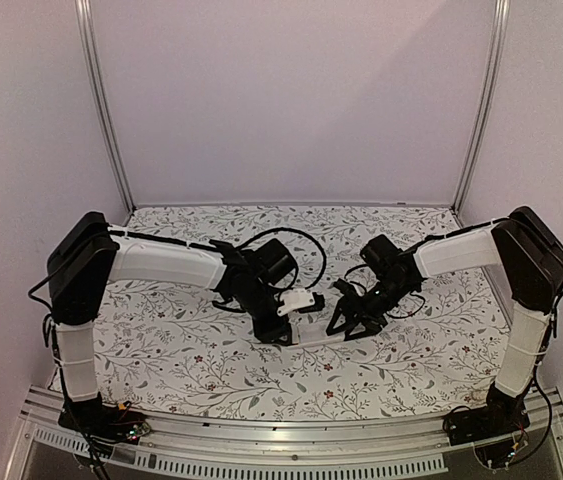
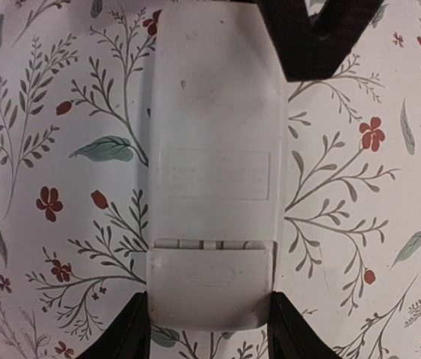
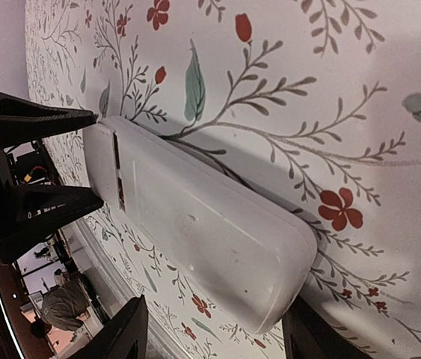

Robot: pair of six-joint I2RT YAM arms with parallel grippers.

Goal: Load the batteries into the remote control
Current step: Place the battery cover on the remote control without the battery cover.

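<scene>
The remote control lies on its face on the flowered table, plain white back up, between my two grippers. Its small cover sits at the end towards my left gripper, whose black fingers press both sides of that end. My right gripper is open, its fingers standing wide on either side of the remote's other, rounded end without touching it. A narrow gap between cover and body shows a red sliver; the batteries are otherwise hidden.
The flowered cloth covers the table, with white walls at the back and sides and a metal rail along the near edge. Both arms reach in to the middle, close together.
</scene>
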